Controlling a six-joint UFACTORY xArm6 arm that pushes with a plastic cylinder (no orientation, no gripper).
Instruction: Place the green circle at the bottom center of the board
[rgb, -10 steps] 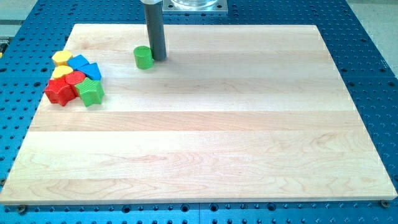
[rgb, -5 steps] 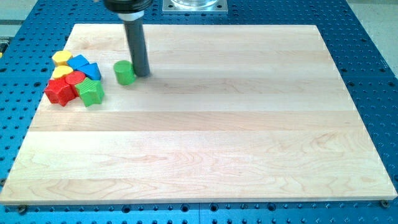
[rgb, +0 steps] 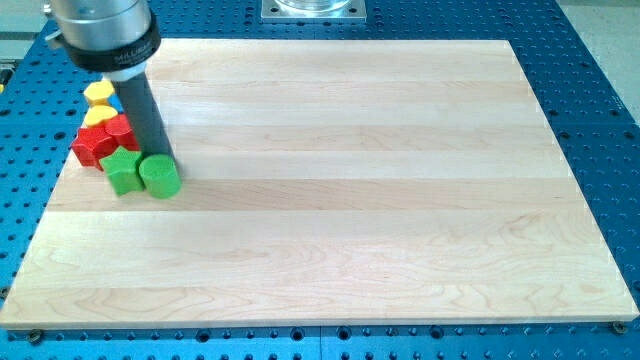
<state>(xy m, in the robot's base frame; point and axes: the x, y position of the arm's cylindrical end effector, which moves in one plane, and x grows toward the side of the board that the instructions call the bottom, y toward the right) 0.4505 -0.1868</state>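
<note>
The green circle (rgb: 159, 175), a short green cylinder, sits on the wooden board (rgb: 330, 190) at the view's left, a little above mid-height. My tip (rgb: 156, 154) rests just above it, touching its upper edge. A green star-shaped block (rgb: 123, 171) lies right beside the circle on its left, touching it.
A cluster of blocks sits at the board's left edge: two red blocks (rgb: 97, 144), two yellow blocks (rgb: 97, 92) and a blue block (rgb: 115, 102) partly hidden behind the rod. A metal mount (rgb: 313, 9) is at the view's top.
My tip moved down and to the left, pushing the green circle with it. The circle now touches the green star, which shifted down-left. The rod now hides the blue blocks.
</note>
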